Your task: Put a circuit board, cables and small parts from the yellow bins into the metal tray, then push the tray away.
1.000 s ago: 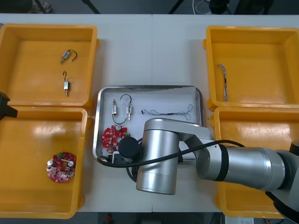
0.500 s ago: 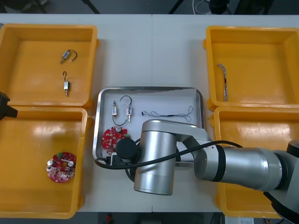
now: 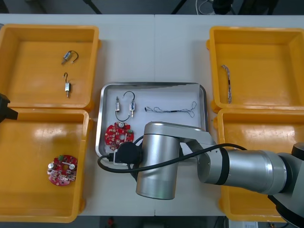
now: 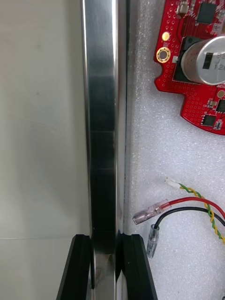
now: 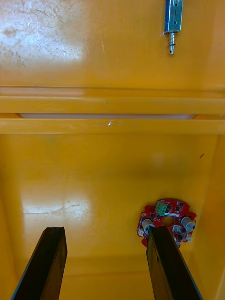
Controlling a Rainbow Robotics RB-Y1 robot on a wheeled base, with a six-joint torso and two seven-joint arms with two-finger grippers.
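Observation:
The metal tray (image 3: 152, 86) lies between the yellow bins, white inside. It holds a red circuit board (image 3: 118, 132), two small metal parts (image 3: 117, 105) with a black cable (image 3: 128, 98), and a thin twisted cable (image 3: 171, 110). My right arm (image 3: 190, 161) reaches over the tray's near right corner. In the right wrist view my right gripper (image 4: 104, 241) is shut on the tray's rim (image 4: 103, 117), one finger on each side. The circuit board (image 4: 201, 61) and a red and yellow cable (image 4: 197, 206) lie inside the rim. My left gripper (image 5: 105, 243) hangs open over the near left bin.
The near left bin (image 3: 28, 142) holds a second circuit board (image 3: 62, 170). Two small metal parts (image 3: 69, 56) lie in the far left bin. A twisted cable (image 3: 227, 83) lies in the far right bin. The near right bin (image 3: 247, 128) is partly covered by my right arm.
My right gripper's fingers have shut on the tray's rim. The tray has slid a little away from me, with everything in it.

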